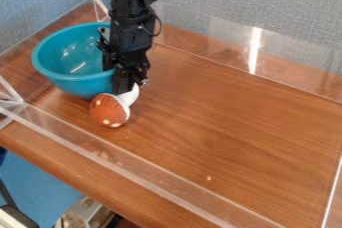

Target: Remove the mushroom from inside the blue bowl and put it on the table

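- Camera view, claw: the claw (128, 84) points straight down from the black arm (130, 27). Its tips stand near the pale stem of the mushroom (112, 109). Whether the jaws are closed on the stem or clear of it cannot be told at this size.
- Camera view, mushroom: it lies on its side on the table (227, 112), just below and slightly left of the claw tips, with the orange-brown cap pointing away from the claw. It is outside the bowl (60, 57).
- Camera view, bowl: no mushroom shows inside it.
- Camera view, wall: a clear wall (67, 137) runs along the table edge in front of the claw, near the mushroom.
- Step in hand, as judged: a placing, which appears essentially complete.
- Procedure: the jaws should part fully before any lift, so that nothing is dragged upward.
- Procedure: the lift should be straight up, since sideways travel risks knocking the bowl or rolling the rounded cap toward the wall.
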You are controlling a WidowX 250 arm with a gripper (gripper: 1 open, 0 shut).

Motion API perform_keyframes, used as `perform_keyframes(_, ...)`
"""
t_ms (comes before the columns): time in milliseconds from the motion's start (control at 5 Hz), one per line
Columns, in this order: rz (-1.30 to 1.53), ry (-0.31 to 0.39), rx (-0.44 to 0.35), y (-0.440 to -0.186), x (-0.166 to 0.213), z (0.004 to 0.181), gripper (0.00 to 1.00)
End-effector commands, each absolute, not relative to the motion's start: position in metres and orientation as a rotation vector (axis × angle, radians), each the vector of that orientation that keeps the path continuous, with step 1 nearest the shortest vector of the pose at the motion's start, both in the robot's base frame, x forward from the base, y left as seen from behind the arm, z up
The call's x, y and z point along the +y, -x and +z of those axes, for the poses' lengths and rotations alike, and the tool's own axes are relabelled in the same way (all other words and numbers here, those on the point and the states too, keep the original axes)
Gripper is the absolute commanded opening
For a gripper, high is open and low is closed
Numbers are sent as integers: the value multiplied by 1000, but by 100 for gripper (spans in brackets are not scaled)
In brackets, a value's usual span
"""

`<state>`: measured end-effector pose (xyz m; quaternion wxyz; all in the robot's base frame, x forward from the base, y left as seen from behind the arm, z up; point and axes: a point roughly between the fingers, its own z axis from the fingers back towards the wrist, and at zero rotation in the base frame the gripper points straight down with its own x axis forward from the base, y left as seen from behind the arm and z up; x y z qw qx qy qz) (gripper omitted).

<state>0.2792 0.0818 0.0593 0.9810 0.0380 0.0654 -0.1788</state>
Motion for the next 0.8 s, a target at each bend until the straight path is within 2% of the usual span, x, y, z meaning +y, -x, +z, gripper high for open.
perform_keyframes(0, -370, -106, 31, -289, 73, 91, 0)
perform_keyframes(600, -394, -85, 0, -285, 43, 106, 0)
